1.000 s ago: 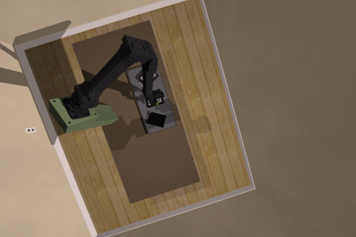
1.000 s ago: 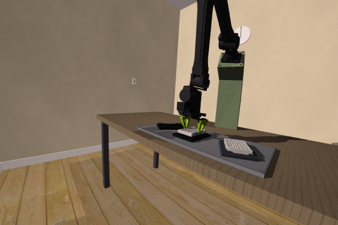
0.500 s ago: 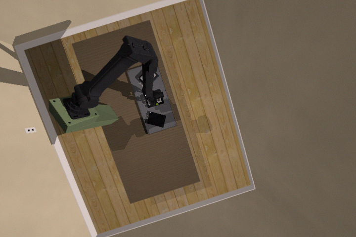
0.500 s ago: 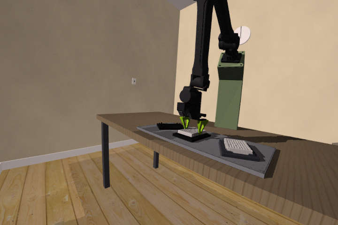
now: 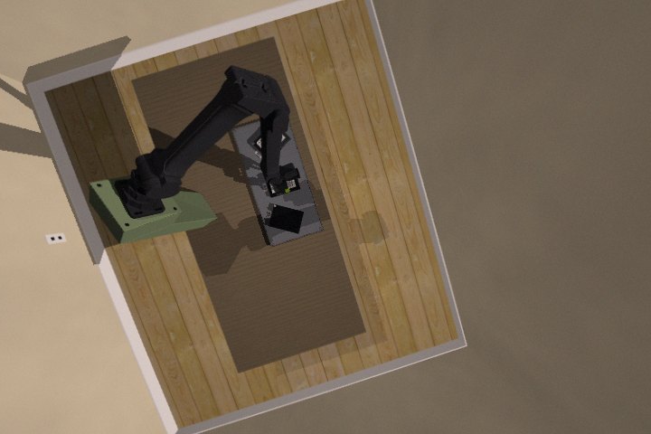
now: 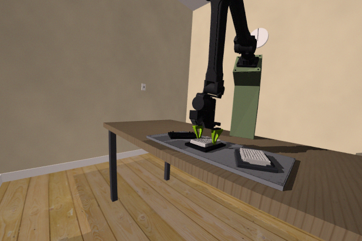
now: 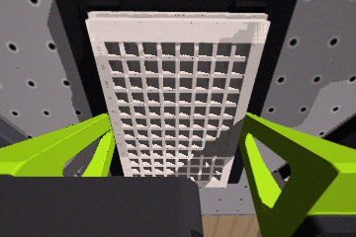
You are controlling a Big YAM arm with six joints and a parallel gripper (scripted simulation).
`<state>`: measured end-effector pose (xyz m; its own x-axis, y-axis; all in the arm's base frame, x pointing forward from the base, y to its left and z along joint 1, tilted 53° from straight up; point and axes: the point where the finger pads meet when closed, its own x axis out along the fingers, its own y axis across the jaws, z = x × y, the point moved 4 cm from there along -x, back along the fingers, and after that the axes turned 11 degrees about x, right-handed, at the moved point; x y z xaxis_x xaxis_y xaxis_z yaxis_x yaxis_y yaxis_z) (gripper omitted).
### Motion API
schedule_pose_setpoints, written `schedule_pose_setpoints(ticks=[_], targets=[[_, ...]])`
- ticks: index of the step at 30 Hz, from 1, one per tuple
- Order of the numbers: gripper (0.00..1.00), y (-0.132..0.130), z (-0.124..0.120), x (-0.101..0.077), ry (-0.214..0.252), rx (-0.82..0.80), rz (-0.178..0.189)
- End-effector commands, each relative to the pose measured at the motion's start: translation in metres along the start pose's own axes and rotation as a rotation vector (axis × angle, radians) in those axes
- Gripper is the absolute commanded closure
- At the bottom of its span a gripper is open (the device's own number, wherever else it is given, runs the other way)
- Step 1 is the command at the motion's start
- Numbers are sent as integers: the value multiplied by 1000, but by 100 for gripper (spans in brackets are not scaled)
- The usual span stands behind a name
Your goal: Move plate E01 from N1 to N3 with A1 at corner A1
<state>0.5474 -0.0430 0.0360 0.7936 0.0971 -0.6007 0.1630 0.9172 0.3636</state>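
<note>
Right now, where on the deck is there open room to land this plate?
The far black nest carries no plate. A bare deck strip lies between the middle nest and the near plate. Crowded: the gripper, shut on the middle plate.
</note>
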Motion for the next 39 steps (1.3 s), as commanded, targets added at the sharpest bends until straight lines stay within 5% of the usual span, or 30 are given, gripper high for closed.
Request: schedule_pose_setpoints(ticks=[1,9,10,32,39], targets=[[100,7,3,0,-15,3,11],[100,0,1,-2,-6,2,0],[0,0,1,-2,-6,2,0],[0,0,1,-2,-6,2,0],[0,-5,1,-28,-5,2,-9]])
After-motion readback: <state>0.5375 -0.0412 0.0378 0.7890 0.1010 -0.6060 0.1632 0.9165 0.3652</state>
